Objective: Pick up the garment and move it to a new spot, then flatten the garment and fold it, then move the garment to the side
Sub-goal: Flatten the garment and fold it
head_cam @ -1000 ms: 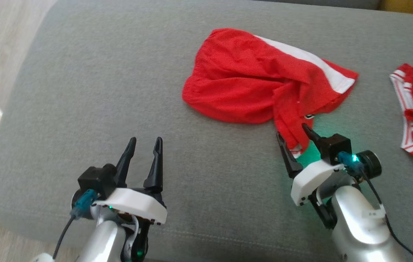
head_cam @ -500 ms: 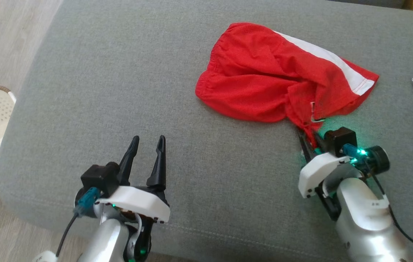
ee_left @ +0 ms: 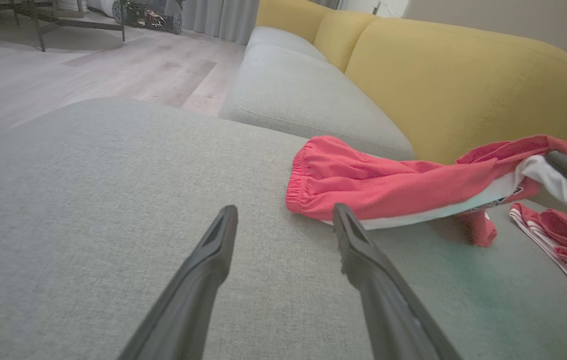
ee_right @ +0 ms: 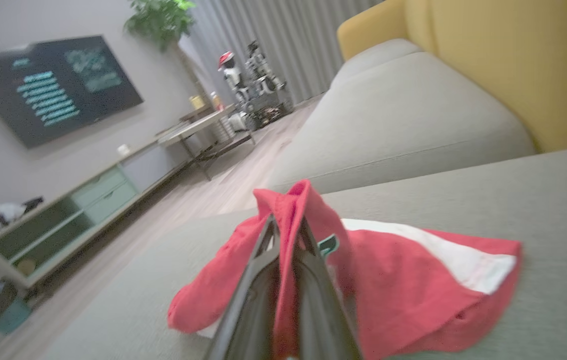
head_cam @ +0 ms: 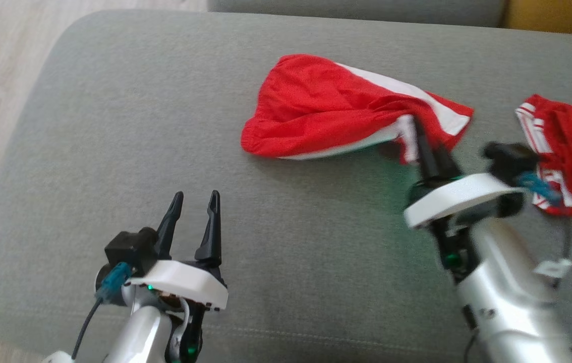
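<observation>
The right claw has just clamped the red shorts by the hem, cloth trailing left of its tips; pickup's begun; the left claw gapes empty.

Red white-striped garment, one edge lifted

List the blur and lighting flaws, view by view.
Head view: the right end effector and its forearm are motion-smeared, with a green glow on the cushion beside them; the left end effector is crisp. Right wrist view: soft throughout, shorts smeared, room dim. Left wrist view: clear and evenly lit.
</observation>
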### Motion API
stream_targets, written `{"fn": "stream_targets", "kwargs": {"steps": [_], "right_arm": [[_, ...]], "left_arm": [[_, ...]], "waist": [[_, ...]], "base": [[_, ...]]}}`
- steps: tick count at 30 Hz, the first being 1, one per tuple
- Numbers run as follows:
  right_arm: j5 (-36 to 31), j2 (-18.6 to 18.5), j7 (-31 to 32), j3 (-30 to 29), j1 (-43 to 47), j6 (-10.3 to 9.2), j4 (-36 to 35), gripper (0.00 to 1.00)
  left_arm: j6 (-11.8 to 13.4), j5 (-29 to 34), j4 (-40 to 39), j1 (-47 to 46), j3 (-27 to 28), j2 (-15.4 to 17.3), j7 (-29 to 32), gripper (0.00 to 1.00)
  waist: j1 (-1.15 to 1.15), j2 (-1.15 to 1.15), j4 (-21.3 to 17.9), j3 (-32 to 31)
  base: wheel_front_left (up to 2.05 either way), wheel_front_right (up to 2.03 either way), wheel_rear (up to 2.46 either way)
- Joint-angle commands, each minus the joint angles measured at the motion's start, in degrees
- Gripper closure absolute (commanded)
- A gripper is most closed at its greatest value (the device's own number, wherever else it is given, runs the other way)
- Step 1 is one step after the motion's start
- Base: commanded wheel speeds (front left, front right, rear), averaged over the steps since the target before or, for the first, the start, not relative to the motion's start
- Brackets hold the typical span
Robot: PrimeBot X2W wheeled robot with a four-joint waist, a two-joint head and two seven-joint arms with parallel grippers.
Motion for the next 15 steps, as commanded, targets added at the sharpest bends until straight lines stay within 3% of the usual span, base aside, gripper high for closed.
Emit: {"fn": "stream_targets", "kwargs": {"steps": [1, 6, 9, 10, 11, 12, 15], "right_arm": [[1.7, 0.4, 0.8, -1.2, -0.3, -0.05, -2.1, 1.0], [6.2, 0.2, 6.7, -13.0, 1.6, -0.05, 0.9, 1.0], [4.4, -0.9, 9.9, -16.8, 1.3, -0.05, 5.1, 1.0], [3.6, -1.2, 10.2, -17.6, 1.0, -0.05, 6.3, 0.73], [2.1, -1.8, 10.3, -18.2, 0.7, -0.05, 7.7, 0.07], [-0.2, -2.6, 9.7, -18.5, 0.3, -0.05, 9.0, 0.0], [-7.4, -4.2, 6.2, -18.7, -0.9, -0.05, 11.4, 0.0]], "left_arm": [[-0.1, 0.5, -1.7, -0.7, 2.3, 0.4, -0.7, 0.0], [-0.5, 0.9, -1.8, -1.1, 2.3, 0.4, -0.7, 0.0], [-0.7, 1.1, -1.7, -1.6, 2.1, 0.4, -0.7, 0.0], [-0.8, 1.2, -1.6, -1.8, 2.1, 0.4, -0.7, 0.0], [-0.8, 1.2, -1.5, -1.9, 2.1, 0.4, -0.7, 0.0], [-0.9, 1.3, -1.4, -2.1, 2.1, 0.4, -0.7, 0.0], [-1.0, 1.4, -1.1, -2.4, 2.0, 0.4, -0.7, 0.0]], "waist": [[0.0, 0.0, -1.3, -0.4], [0.0, 0.0, -2.9, 0.5], [0.0, 0.0, -3.4, 1.2], [0.0, 0.0, -3.5, 1.4], [0.0, 0.0, -3.6, 1.5], [0.0, 0.0, -3.7, 1.7], [0.0, 0.0, -3.9, 1.8]], "base": [[0.0, 0.0, 0.0], [0.0, 0.0, 0.0], [0.0, 0.0, 0.0], [0.0, 0.0, 0.0], [0.0, 0.0, 0.0], [0.0, 0.0, 0.0], [0.0, 0.0, 0.0]]}}
